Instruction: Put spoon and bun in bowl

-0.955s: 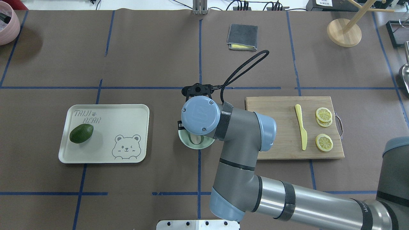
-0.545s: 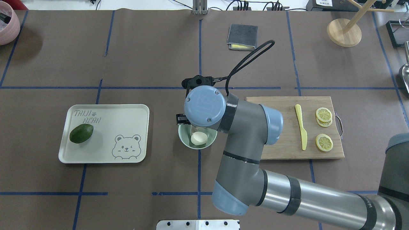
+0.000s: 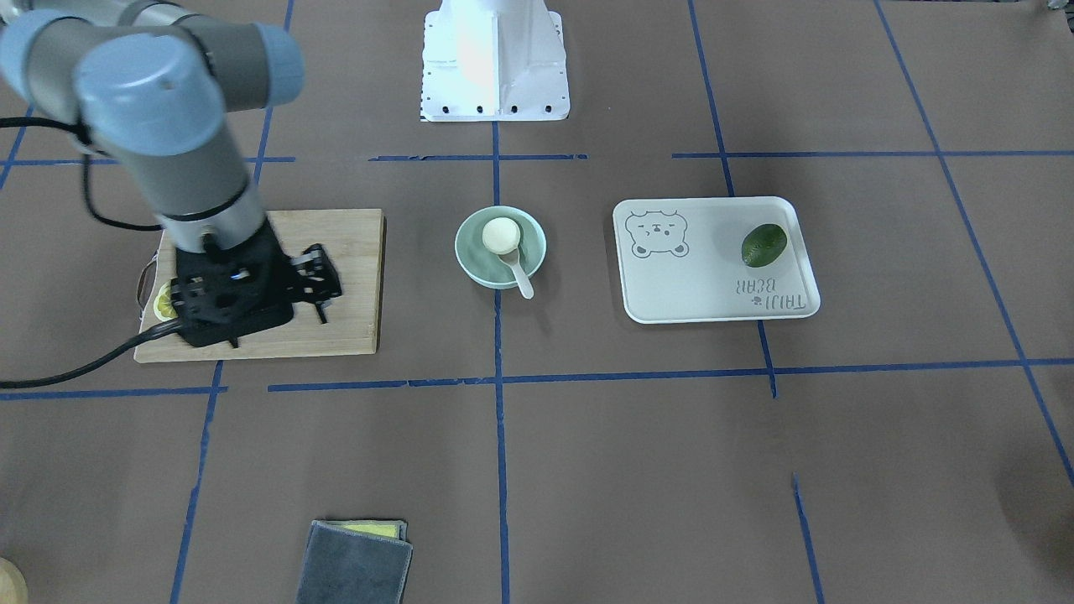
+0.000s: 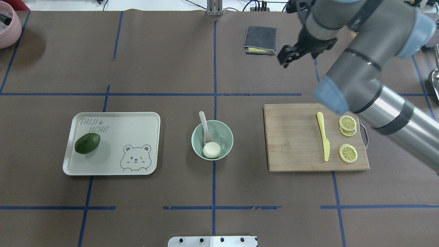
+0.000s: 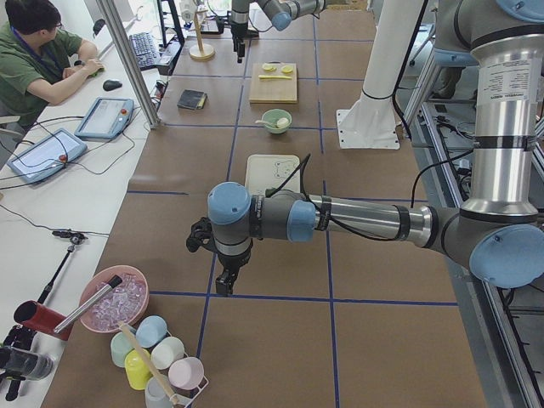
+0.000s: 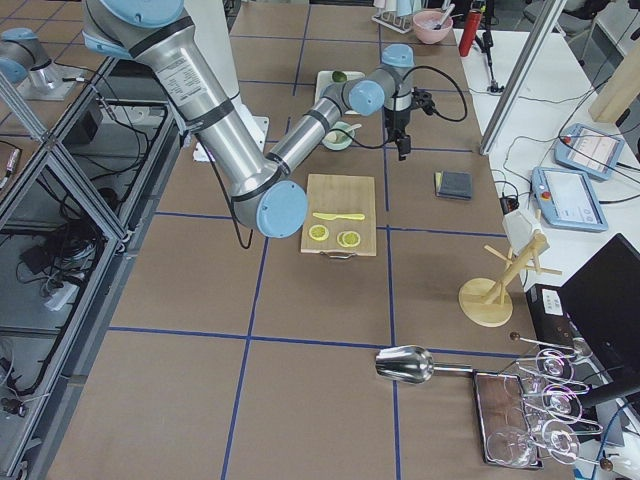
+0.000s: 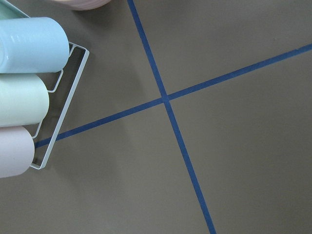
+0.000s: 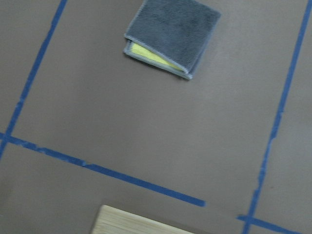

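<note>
The pale green bowl (image 4: 224, 132) stands at the table's middle and also shows in the front-facing view (image 3: 470, 252). The white bun (image 4: 211, 150) lies inside it at the near side. The off-white spoon (image 4: 204, 127) rests in the bowl, scoop beside the bun, handle over the far-left rim. My right gripper (image 4: 286, 58) hangs high over the far right, near the grey cloth, well away from the bowl; its jaws look open and empty. My left gripper (image 5: 223, 282) shows only in the exterior left view, far off by a cup rack; it is empty, but I cannot tell whether it is open or closed.
A white bear-print tray (image 4: 137, 123) with an avocado (image 4: 87, 143) lies left of the bowl. A wooden cutting board (image 4: 295, 144) with a yellow knife (image 4: 323, 139) and lemon slices (image 4: 347, 153) lies right. A folded grey cloth (image 4: 260, 39) and a wooden stand (image 4: 369, 34) sit at the back.
The right gripper has lifted off the bowl and swung up and away to the far right. The bun stays in the bowl beside the spoon, and both now show fully.
</note>
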Tool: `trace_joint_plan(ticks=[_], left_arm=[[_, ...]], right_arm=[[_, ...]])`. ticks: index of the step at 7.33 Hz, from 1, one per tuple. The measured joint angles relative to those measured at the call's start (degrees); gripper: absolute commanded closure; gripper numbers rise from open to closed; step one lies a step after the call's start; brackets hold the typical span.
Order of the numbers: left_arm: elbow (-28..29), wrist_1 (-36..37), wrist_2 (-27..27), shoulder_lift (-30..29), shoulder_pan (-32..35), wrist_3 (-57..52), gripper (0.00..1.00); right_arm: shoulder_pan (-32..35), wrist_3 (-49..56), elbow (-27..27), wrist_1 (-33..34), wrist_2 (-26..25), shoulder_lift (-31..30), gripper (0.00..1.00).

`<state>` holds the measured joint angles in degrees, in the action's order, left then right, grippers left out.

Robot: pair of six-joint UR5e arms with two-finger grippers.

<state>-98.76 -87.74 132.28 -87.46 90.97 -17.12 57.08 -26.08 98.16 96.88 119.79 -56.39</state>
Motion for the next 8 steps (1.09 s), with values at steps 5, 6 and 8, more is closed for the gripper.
trace_joint_plan(ticks=[5, 6, 8], left_arm=[[2.93, 0.23, 7.36, 0.32, 0.02, 0.58, 0.00], [3.43, 0.17, 8.37, 0.36, 0.08, 1.24, 0.00], [3.36, 0.05, 8.57, 0.17, 0.15, 3.31, 0.00]], right_arm=[[23.01, 31.97, -0.17, 1.25, 9.16, -18.83, 0.00], [25.97, 34.10, -0.12, 1.19, 9.71, -23.39, 0.00], [29.51, 35.31, -0.08, 0.98, 10.34, -30.78, 0.00]])
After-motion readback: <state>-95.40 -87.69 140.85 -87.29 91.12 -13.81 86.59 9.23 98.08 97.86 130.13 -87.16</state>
